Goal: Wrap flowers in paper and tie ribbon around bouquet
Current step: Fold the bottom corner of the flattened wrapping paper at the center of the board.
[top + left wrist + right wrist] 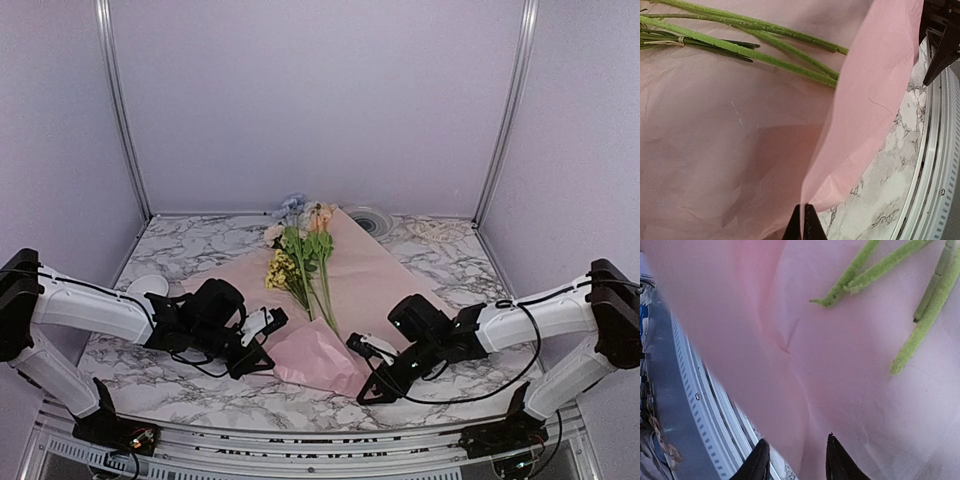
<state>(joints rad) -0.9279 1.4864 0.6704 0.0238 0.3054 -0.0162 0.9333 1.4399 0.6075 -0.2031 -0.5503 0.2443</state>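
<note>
**Near corner of the paper pinched from the left, straddled from the right**

The flowers (pixel 300 262) are laid lengthwise on the pink paper (pixel 375 275), blooms toward the far wall and stems (pixel 765 55) pointing at the near edge. The paper is spread flat on the marble counter (pixel 190 250), except at its near corner, which is lifted into a raised fold just beyond the stem ends.

The left arm is stretched low across the counter from the left, its forearm nearly level. The left end effector (pixel 268 325) is closed, and the thin edge of the raised fold is pinched between its fingertips.

The right arm is reached in low from the right, its wrist angled down toward the same corner. The right end effector (pixel 365 348) is held open, its fingers set apart on either side of the hanging paper without clamping it.

A cream ribbon (pixel 440 231) is seen at the far right of the counter, well apart from the paper, near a round plate (pixel 368 219).
</note>
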